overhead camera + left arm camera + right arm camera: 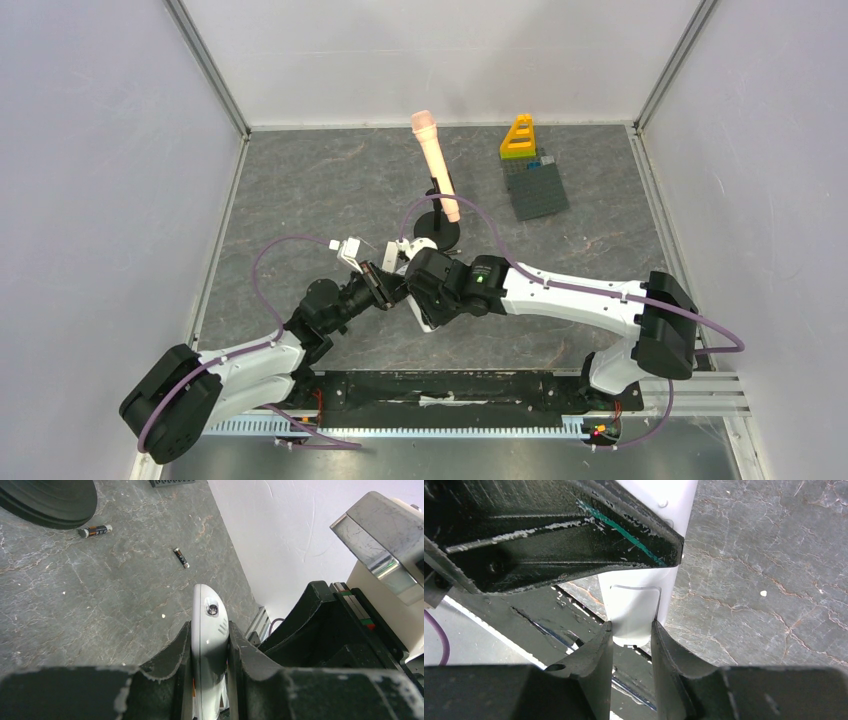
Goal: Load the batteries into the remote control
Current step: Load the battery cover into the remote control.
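Since the left gripper point(210, 630) and right gripper point(631, 630) both pinch the slim remote point(207, 605), uneven pulling could twist it loose before the batteries point(95, 530) on the surface point(100, 610) go in.

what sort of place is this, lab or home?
Probably a robot test cell: plain white panel walls in aluminium framing, grey marbled tabletop, two white-and-black robot arms bolted at its near edge.
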Robot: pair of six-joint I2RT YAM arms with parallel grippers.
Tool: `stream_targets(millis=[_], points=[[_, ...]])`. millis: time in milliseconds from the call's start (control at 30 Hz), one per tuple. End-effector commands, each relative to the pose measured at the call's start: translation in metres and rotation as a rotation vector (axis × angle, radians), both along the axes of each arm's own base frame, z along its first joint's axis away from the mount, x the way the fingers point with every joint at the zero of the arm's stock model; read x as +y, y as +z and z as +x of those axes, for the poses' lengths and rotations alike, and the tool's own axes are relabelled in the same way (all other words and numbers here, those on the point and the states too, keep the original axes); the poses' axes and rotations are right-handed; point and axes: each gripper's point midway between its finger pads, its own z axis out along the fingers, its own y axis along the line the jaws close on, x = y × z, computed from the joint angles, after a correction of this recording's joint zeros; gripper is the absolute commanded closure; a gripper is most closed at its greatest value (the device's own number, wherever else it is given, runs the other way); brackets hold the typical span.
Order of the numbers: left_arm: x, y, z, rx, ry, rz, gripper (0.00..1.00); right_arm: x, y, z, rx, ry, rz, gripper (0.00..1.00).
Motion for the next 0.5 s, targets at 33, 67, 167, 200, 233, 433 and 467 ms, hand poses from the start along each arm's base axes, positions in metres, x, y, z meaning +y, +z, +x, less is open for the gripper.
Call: stream_targets(millis=[33, 67, 167, 200, 233, 433, 467], points=[[-0.005, 0.028, -0.004, -0.059, -0.032, -0.088, 0.98, 0.01, 0.011, 0.01, -0.025, -0.007, 0.035, 0.88], [-0.005, 0.028, -0.004, -0.058, -0.033, -0.088, 0.98, 0.01, 0.01, 0.012, -0.026, -0.014, 0.034, 0.88], [-0.006, 0.03, -0.005, -0.054, -0.038, -0.097, 0.98, 0.012, 0.012, 0.015, -0.036, -0.02, 0.037, 0.87], [-0.006, 0.031, -0.006, -0.053, -0.039, -0.099, 0.98, 0.012, 0.012, 0.016, -0.037, -0.021, 0.036, 0.86], [-0.006, 0.031, -0.006, -0.054, -0.042, -0.102, 0.98, 0.013, 0.013, 0.018, -0.04, -0.019, 0.037, 0.85], [-0.007, 0.034, -0.008, -0.055, -0.051, -0.111, 0.98, 0.018, 0.011, 0.022, -0.043, -0.017, 0.03, 0.8], [-0.007, 0.034, -0.008, -0.053, -0.051, -0.112, 0.98, 0.017, 0.011, 0.023, -0.043, -0.018, 0.027, 0.79]])
